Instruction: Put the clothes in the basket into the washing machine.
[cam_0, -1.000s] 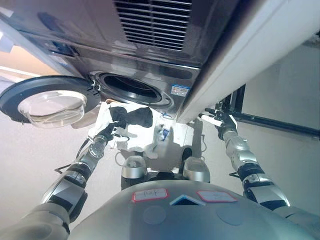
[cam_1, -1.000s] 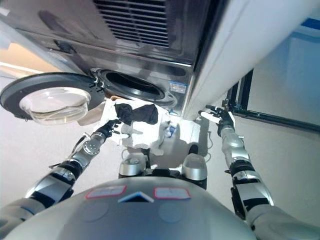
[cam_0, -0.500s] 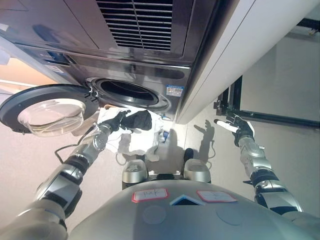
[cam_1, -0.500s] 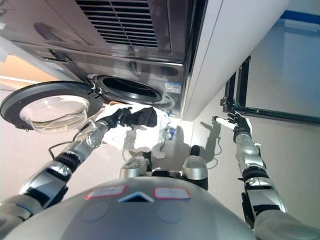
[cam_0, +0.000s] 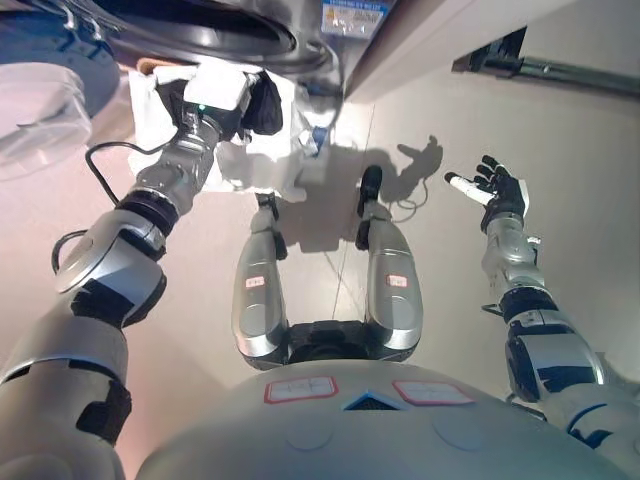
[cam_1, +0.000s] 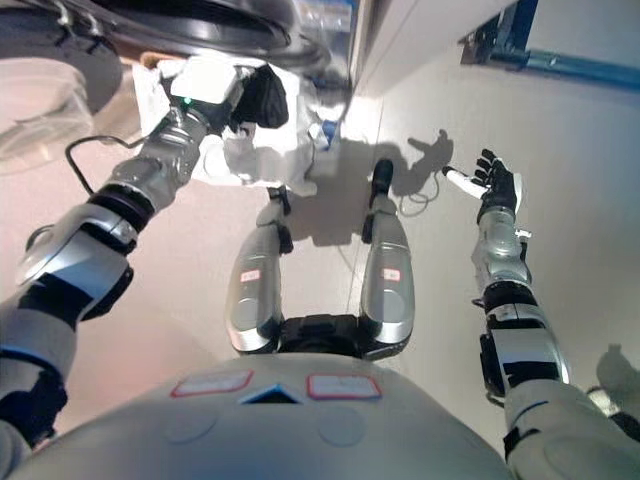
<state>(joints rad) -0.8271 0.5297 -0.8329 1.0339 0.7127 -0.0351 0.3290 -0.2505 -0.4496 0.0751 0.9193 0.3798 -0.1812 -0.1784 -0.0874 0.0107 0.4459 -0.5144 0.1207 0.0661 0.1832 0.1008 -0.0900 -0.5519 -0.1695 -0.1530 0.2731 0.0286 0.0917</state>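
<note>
In the left eye view, the washing machine fills the top edge, its round opening cut off by the frame, and its open door with the clear bowl-shaped window shows at the upper left. Just below the opening sits the white basket on the floor, and a dark garment lies bunched at the basket's top, its long axis running roughly left to right across the view along the opening. The left hand reaches into the basket beside that garment; its fingers are hidden behind the wrist, so whether they grip the cloth cannot be told. The right hand hovers over bare floor at the right, well apart from the basket, fingers spread and straight. In the right eye view, the same layout shows: the dark garment sits at the basket's upper part, the left hand against it, and the right hand splayed above the floor. Compared with half a second earlier, the whole scene has slid upward, so the camera has tipped down; the left arm has reached further in toward the garment, and the right hand remains spread.
</note>
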